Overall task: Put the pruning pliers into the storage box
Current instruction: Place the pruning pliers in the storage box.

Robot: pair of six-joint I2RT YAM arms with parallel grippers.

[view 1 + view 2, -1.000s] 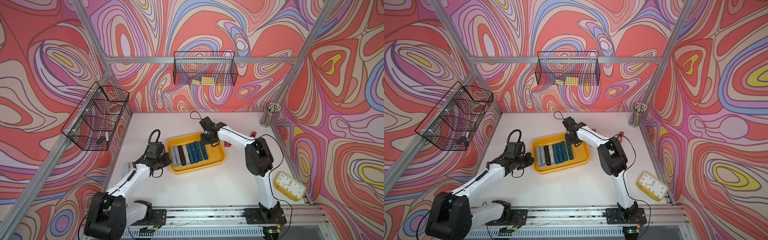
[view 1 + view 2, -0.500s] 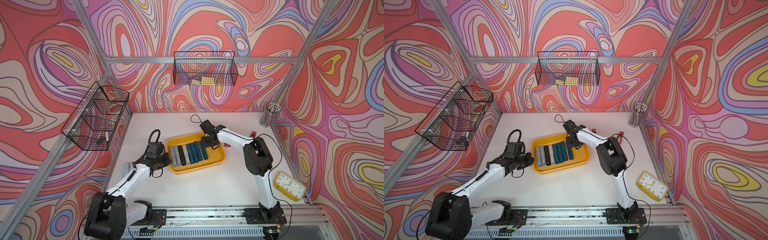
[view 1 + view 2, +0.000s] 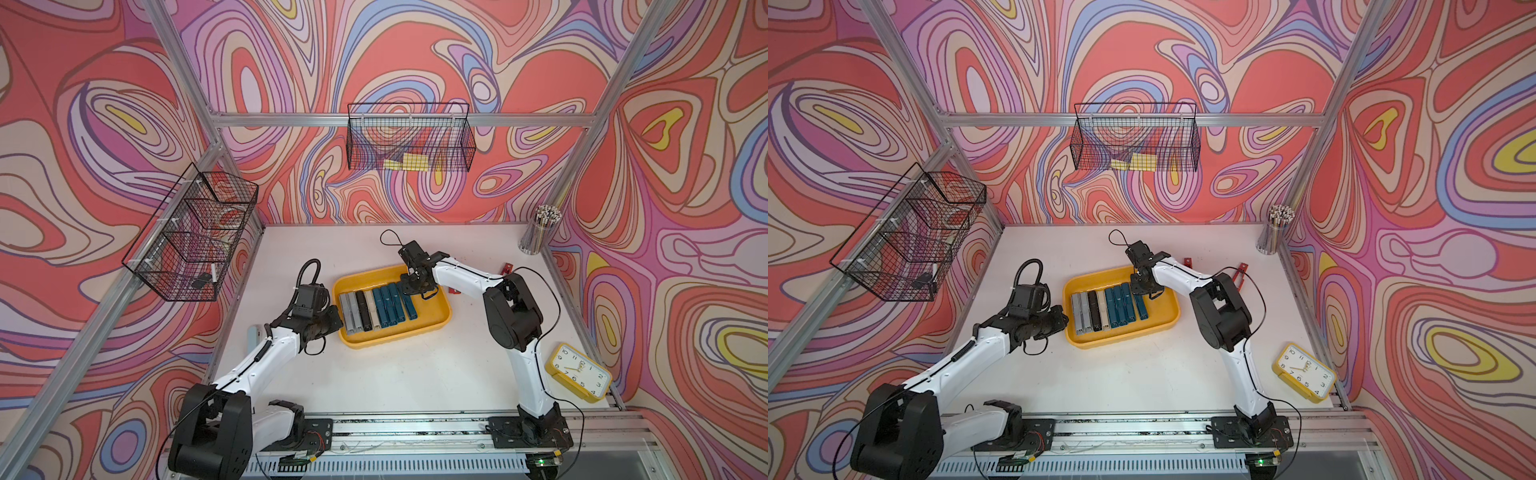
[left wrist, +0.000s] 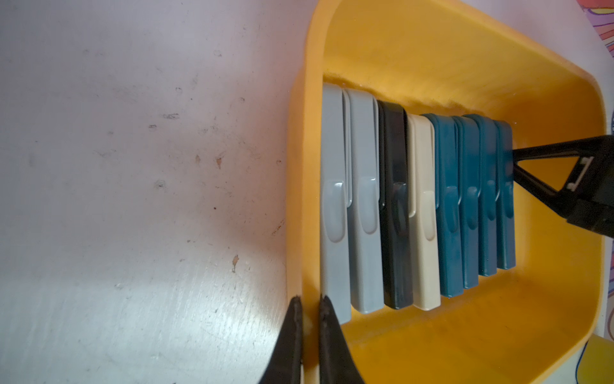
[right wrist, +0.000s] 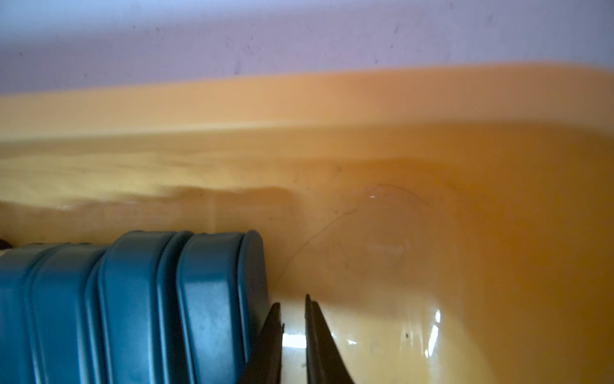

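Yeah, left claw [image 4: 309,302] pinched the storage box [image 4: 432,60] rim; right claw [image 5: 292,302] looked nearly closed, empty, beside the teal pruning pliers [image 5: 212,299].

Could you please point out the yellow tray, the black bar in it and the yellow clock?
Shallow yellow plastic tray [image 3: 432,308]: a top view, bare floor.
Slim black bar [image 4: 397,232]: left wrist view, middle.
Yellow rectangular clock [image 3: 579,371]: a top view, dial.
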